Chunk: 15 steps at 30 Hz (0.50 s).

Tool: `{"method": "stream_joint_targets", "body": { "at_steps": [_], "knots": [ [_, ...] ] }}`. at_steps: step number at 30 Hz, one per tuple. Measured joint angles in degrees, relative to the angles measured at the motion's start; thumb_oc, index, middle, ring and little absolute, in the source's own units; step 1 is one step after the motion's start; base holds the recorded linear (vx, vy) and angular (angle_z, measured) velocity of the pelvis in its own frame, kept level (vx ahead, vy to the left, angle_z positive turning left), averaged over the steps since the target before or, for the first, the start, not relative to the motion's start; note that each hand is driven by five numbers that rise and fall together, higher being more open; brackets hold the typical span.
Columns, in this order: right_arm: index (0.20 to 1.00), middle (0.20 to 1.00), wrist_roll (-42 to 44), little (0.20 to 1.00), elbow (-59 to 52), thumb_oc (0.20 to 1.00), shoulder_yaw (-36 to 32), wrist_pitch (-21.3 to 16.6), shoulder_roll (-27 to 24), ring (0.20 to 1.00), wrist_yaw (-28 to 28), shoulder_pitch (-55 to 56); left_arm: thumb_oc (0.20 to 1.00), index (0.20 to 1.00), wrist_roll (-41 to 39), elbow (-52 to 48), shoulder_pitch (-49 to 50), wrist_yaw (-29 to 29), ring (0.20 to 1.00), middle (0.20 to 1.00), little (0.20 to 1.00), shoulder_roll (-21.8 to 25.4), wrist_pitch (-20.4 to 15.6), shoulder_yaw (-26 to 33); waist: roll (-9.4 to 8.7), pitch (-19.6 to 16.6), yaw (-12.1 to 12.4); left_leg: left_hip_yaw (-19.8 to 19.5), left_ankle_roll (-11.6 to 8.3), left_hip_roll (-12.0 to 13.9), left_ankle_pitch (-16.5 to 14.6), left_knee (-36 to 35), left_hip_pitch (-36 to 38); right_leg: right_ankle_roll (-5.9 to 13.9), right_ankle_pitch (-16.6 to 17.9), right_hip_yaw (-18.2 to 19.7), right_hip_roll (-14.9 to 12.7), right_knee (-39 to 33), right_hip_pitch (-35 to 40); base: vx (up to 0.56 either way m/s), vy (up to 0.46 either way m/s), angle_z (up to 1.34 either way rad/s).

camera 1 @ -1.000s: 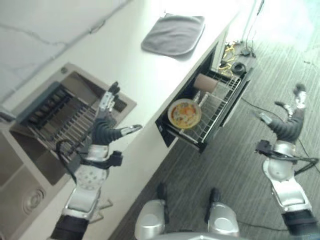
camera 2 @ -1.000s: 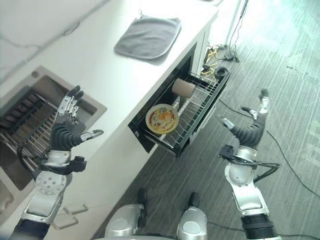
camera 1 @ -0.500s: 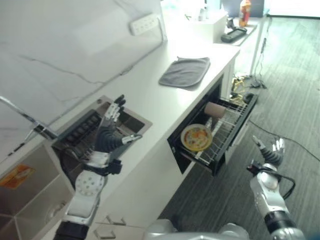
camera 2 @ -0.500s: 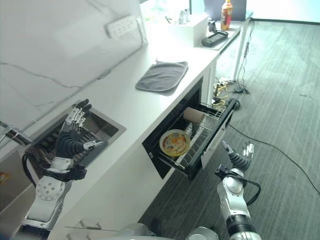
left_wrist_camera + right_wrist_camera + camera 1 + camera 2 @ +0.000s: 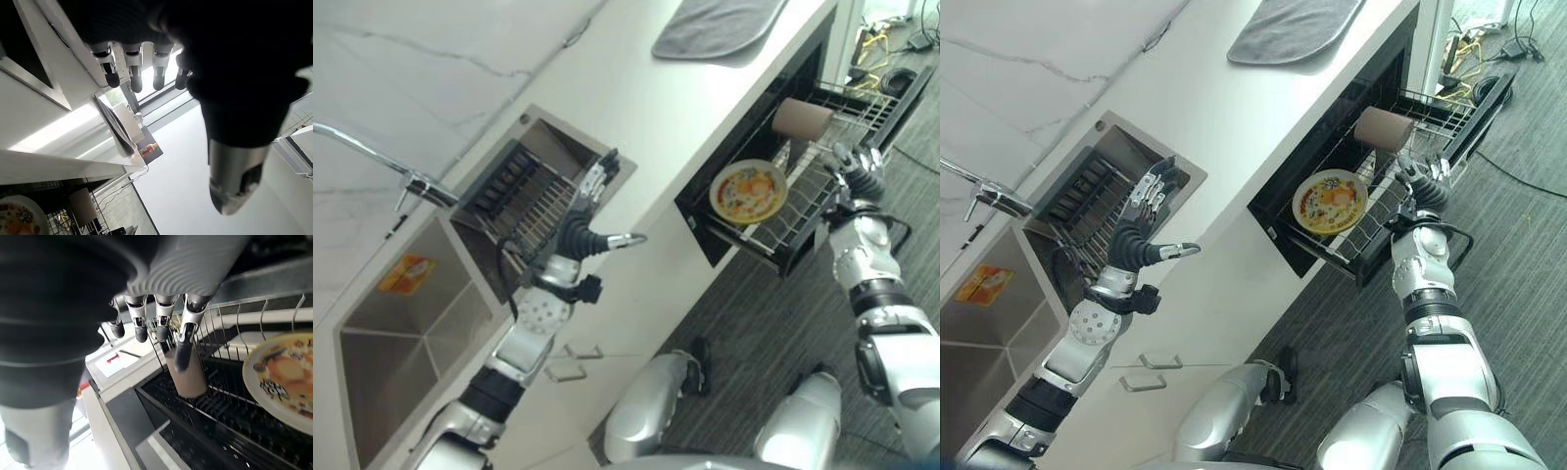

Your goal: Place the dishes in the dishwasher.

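The plate [image 5: 748,192] and a brown cup [image 5: 802,118] lying on its side already sit in the pulled-out dishwasher rack [image 5: 808,206]. The right hand [image 5: 862,167], fingers released and holding nothing, hovers at the rack's outer edge, just beside the plate. It is much the nearer hand; the left hand [image 5: 590,217] is raised with fingers spread over the surface [image 5: 646,108] by the sink [image 5: 401,323], well apart from the rack.

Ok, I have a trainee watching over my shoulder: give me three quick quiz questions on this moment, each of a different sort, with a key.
1. True or false: the plate stands in the pulled-out dishwasher rack.
2. Multiple choice: the right hand is (A) curled round the plate, (B) open beside the rack's front edge, (C) over the sink.
3. Fill in: the left hand, fingers spread, is raised over the ____ beside the sink.

Key: 1 true; 2 B; 3 drying rack.
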Motion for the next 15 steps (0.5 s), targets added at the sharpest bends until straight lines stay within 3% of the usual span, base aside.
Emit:
{"method": "stream_joint_targets", "body": {
  "at_steps": [3,6,10,13,15],
  "knots": [
    [1.000,1.000,3.26,1.000,3.36,1.000,2.38,5.06,0.43,1.000,6.24,-2.66,1.000,1.000,0.02,0.11,-0.93,1.06,1.000,1.000,1.000,0.06,-0.08,-0.05,-1.56,1.11,1.85,-0.71,-0.74,0.62,1.29,0.27,-3.59,-0.73,0.10,-0.21,0.90,1.05,-3.38,-0.11,-0.001,0.12],
    [1.000,1.000,4.66,1.000,5.51,1.000,4.21,7.63,0.68,1.000,11.08,-2.76,1.000,1.000,0.03,0.15,-0.56,1.15,1.000,1.000,1.000,0.85,-0.22,0.21,-3.10,2.17,3.53,-1.55,-1.29,1.17,1.62,-0.12,-3.68,-1.21,-0.10,-1.47,1.50,0.58,-2.67,-0.07,-0.032,0.12],
    [1.000,1.000,5.06,1.000,5.15,1.000,4.63,7.95,-0.24,1.000,16.77,-4.17,1.000,1.000,0.03,0.04,1.07,0.72,1.000,1.000,1.000,2.90,-1.55,2.68,-3.99,2.77,6.23,-2.80,-1.44,1.70,1.62,-0.38,-1.79,-1.39,0.14,-3.73,2.24,-1.46,1.21,-0.04,-0.077,0.14],
    [1.000,1.000,5.09,1.000,3.45,1.000,7.04,7.43,0.07,1.000,17.49,-6.97,1.000,1.000,0.01,-0.02,1.22,-0.27,1.000,1.000,1.000,4.73,-2.91,4.48,-4.71,3.25,7.04,-3.91,-1.63,2.14,1.74,-0.84,-1.74,-1.34,0.18,-5.28,2.84,-2.40,2.55,-0.06,-0.115,0.13],
    [1.000,1.000,4.68,1.000,3.07,1.000,8.13,5.11,-0.18,1.000,16.88,-7.52,1.000,1.000,0.02,-0.04,1.39,-0.55,1.000,1.000,1.000,6.69,-3.76,4.67,-5.65,3.71,7.75,-4.67,-2.05,2.97,2.00,-1.25,-2.05,-1.64,0.34,-6.33,3.92,-3.77,3.00,-0.04,-0.118,0.04]
  ]
}}
